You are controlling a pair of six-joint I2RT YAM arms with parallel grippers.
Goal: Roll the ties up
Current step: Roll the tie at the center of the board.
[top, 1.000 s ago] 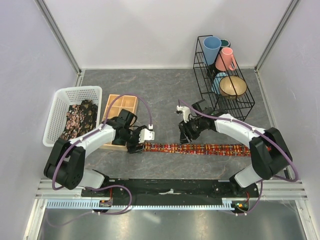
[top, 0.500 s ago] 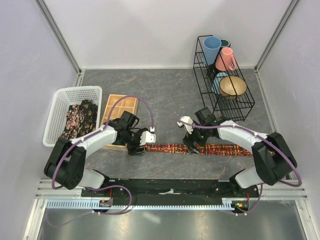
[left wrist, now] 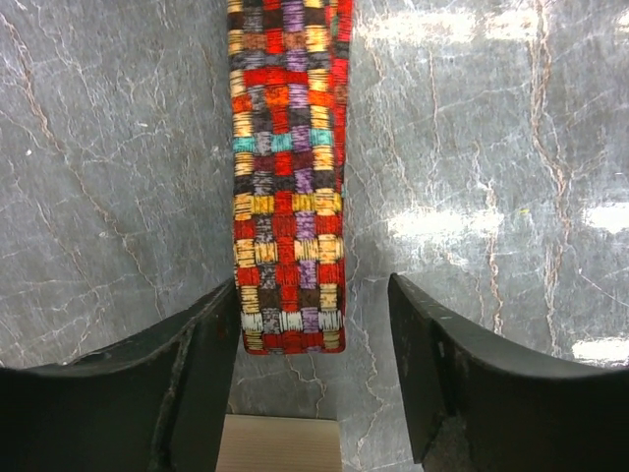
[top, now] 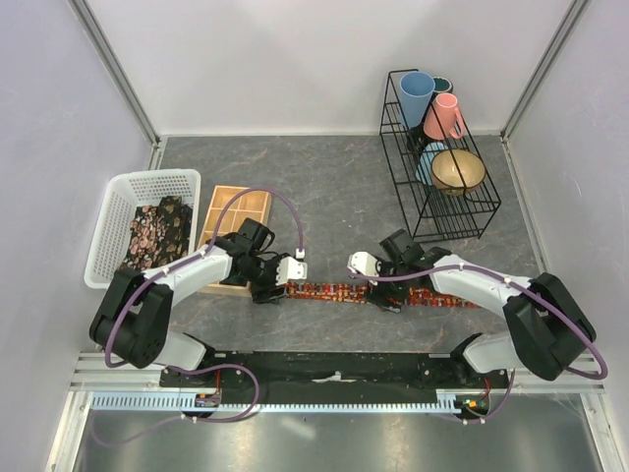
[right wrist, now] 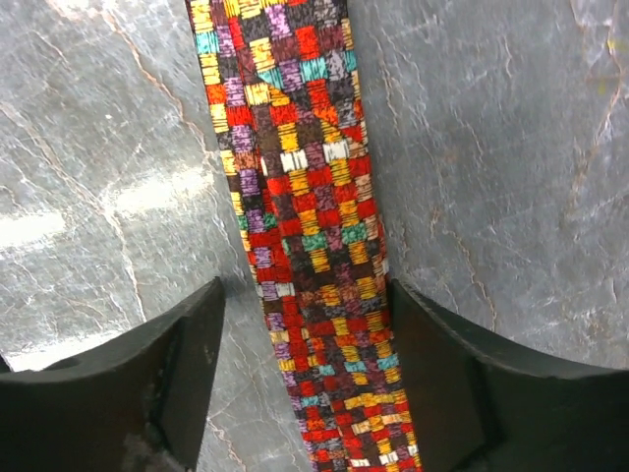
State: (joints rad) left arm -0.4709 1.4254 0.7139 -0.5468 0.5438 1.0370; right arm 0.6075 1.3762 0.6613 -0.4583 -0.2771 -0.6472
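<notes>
The left gripper (left wrist: pixel 314 329) is standing open, its jaws straddling the squared end of the tie (left wrist: pixel 287 197) and holding nothing; the right gripper (right wrist: pixel 307 334) is likewise gaping astride the tie's middle. The tie is lying flat and unrolled on the grey table (left wrist: pixel 491 147), its left end near the wooden tray (top: pixel 239 206)

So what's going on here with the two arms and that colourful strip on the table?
A robot is starting on a tie that lies flat and straight across the table. The left end effector is open over the tie's end, with a finger on each side. The right end effector is also open and straddles the tie further along. Neither grips it, and nothing is rolled yet. More ties sit in the white basket.
</notes>
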